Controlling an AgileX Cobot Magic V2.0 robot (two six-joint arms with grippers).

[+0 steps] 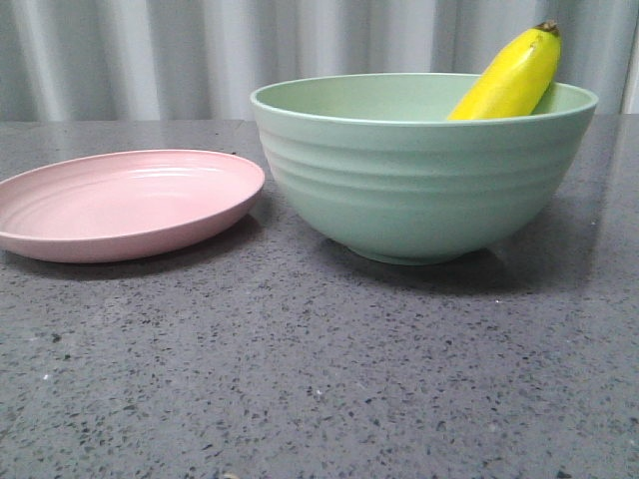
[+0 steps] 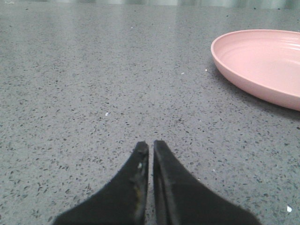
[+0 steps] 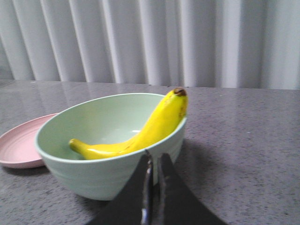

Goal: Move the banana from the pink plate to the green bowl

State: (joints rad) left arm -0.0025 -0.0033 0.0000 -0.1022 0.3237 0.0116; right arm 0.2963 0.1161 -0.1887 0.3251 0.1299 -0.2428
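We see both the left gripper (image 2: pixel 151 146) and right gripper (image 3: pixel 153 159) closed, holding nothing. The banana (image 3: pixel 140 133) lies inside the green bowl (image 1: pixel 419 190); only the right wrist view reveals its full length. The pink plate (image 1: pixel 60 244) sits bare.

Glossy banana (image 3: pixel 140 136), matte green bowl (image 1: pixel 419 190), matte pink plate (image 1: pixel 120 205), speckled stone-like table (image 1: pixel 319 379)

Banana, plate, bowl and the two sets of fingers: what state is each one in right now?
banana: lying in the bowl, dark tip propped over the rim.
green bowl: upright on the table, holding the banana.
pink plate: empty, flat on the table beside the bowl.
left fingers: shut, holding nothing, above the table.
right fingers: shut, holding nothing, near the bowl.
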